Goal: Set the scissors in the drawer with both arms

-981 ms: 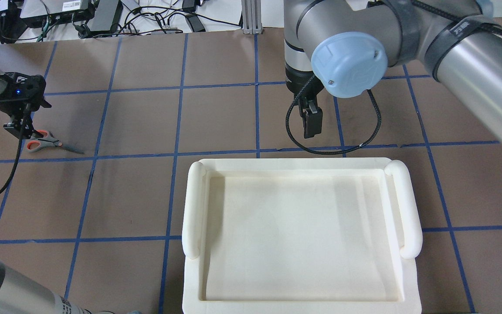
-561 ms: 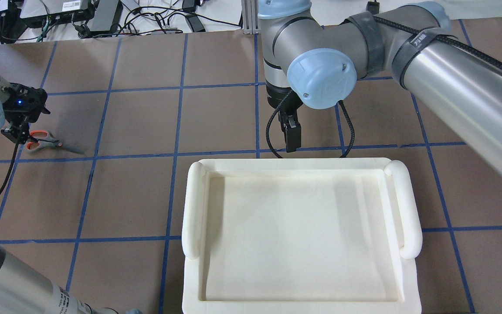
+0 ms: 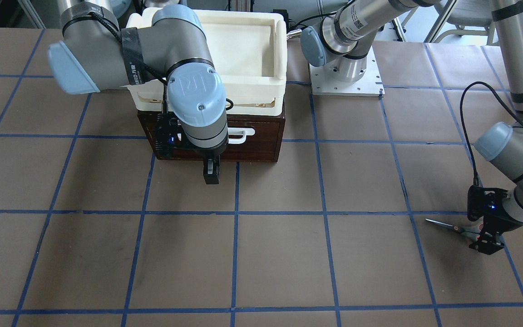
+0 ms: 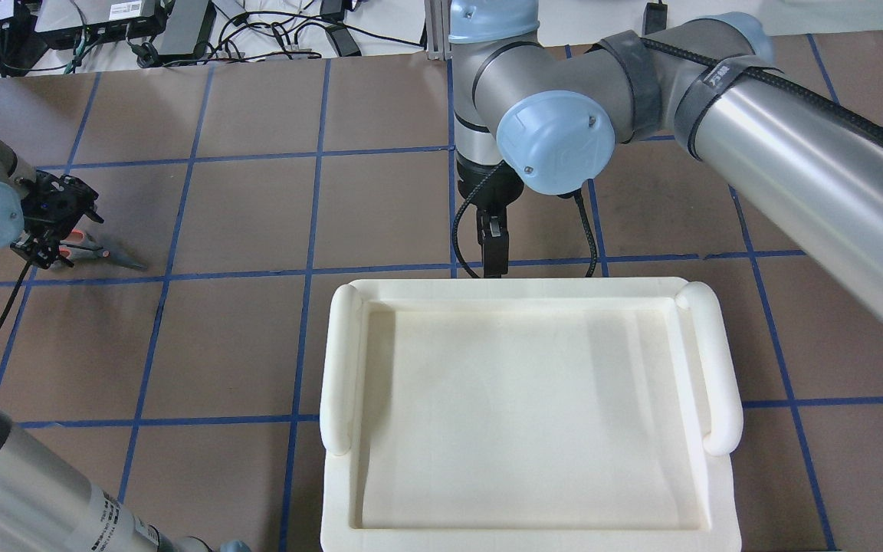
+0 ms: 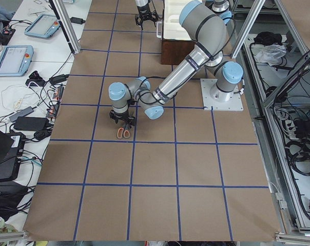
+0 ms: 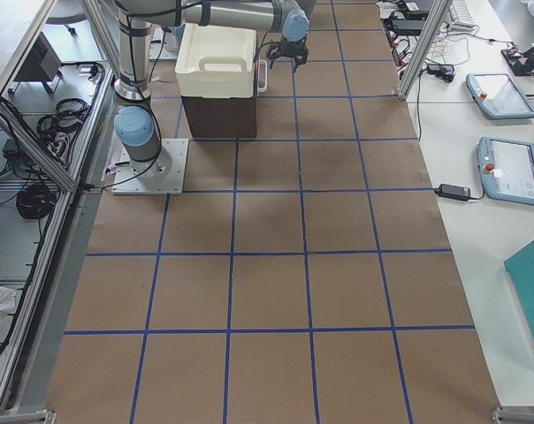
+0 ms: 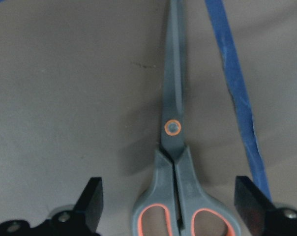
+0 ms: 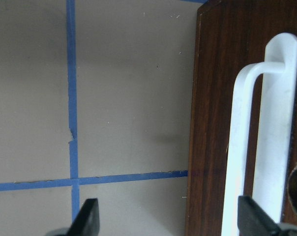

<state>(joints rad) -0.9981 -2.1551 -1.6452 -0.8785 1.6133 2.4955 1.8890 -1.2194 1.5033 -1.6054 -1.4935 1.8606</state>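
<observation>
Scissors (image 7: 174, 147) lie flat and closed on the open counter, well out from the robot-side edge and off toward the counter's left end. They are well apart from the drawer (image 3: 261, 141), which sits shut midway along the robot-side edge under a cream foam tray (image 4: 717, 360).

Their long axis runs roughly along the counter's length. The blade tips point toward the right end and the orange-lined loops sit on the left-end side.

The left tool (image 3: 486, 243) hangs right over those loops. In its wrist view its fingers are spread, one to either side of the grey handles, and neither touches them. The blades run straight ahead from the gap, so I judge the tool well lined up to close across the handles. The left arm is plainly the nearer arm for the pick.

The right tool (image 8: 170, 216) is also spread wide and gripping nothing. It hovers just in front of the drawer's dark front. The white bar handle (image 8: 274, 123) lies by one finger, not centred between the two. By my reckoning that tool needs a sideways nudge before it can take the bar.
</observation>
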